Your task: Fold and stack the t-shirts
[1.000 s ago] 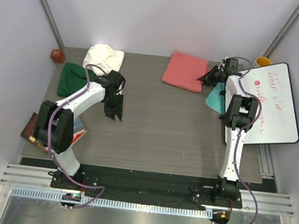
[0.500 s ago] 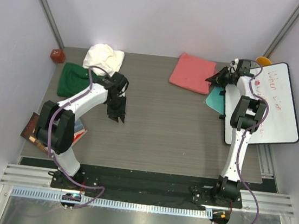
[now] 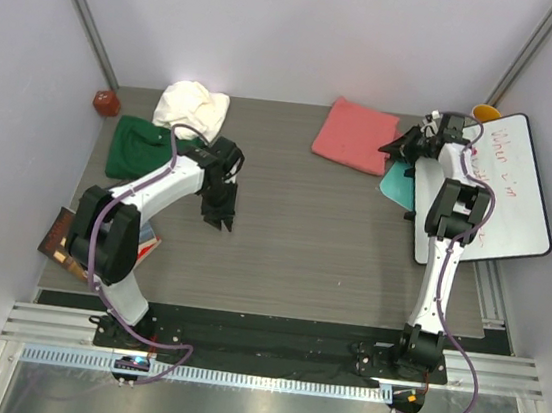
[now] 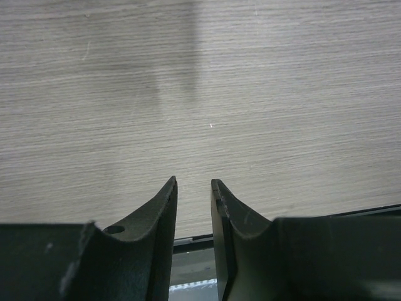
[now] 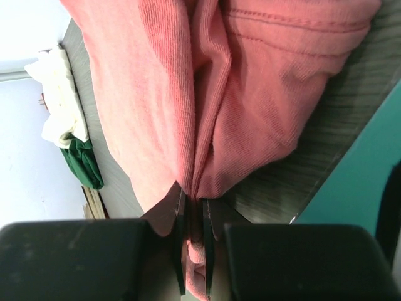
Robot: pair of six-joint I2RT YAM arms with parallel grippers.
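Salmon-pink t-shirt [image 5: 250, 94] cloth is pinched in the right gripper [image 5: 194, 207]. We see its fingers pressed together on a gathered fold at the shirt's right edge. The shirt itself lies as a flat rectangle at the far side of the table [image 3: 311, 251], right of centre. It sits just left of a teal sheet [image 3: 396, 186] and a whiteboard [image 3: 509, 195] with red writing. The right arm [image 3: 442, 247] extends from its near base to the far right corner.

The left gripper [image 4: 194, 188] hangs over bare table, left of centre. Its fingers stand a narrow gap apart, and nothing is between them.

At the far left we find the cream-white t-shirt [image 3: 193, 106], bunched up. The dark green t-shirt [image 3: 137, 146] touches it on its near side. Both lie well apart from the salmon-pink one. Books [image 3: 58, 240] rest at the table's left edge, beside the left arm's elbow.
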